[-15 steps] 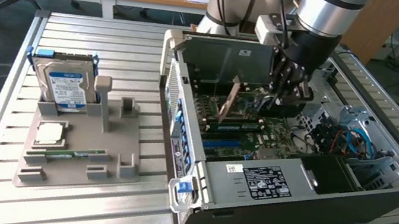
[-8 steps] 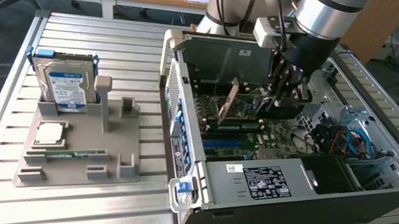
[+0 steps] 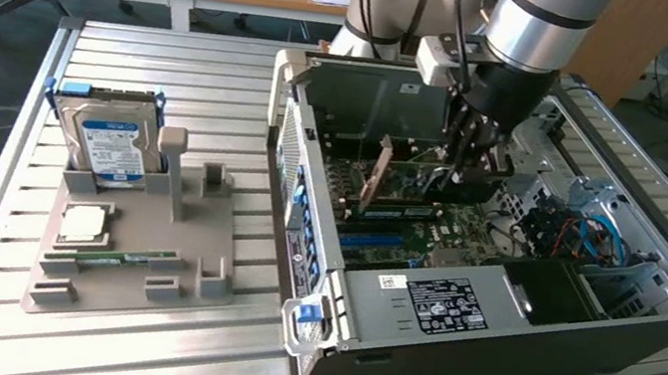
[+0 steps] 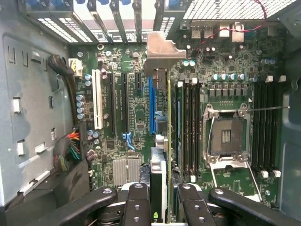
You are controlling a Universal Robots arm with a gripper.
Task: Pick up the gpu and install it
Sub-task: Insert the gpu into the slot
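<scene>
Case [image 3: 306,193] lies open side up, so entry is from above; its walls box in the bay. The gripper [image 3: 470,164] [image 4: 160,188] stands inside, clamped on the gpu [image 3: 410,175] [image 4: 158,174], which is held on edge over the board. The power supply [image 3: 463,304] blocks the near end. The drive cage [image 3: 640,286] and blue cables [image 3: 583,232] crowd the exterior view's right. In the wrist view, a cable bundle [image 4: 70,146] hugs the grey wall and a low heatsink [image 4: 126,169] sits just beside the card. The memory slots [image 4: 188,127] lie flat, with free air above. The bare tabletop [image 3: 192,64] slats are free between the case and the parts holder [image 3: 135,257].
</scene>
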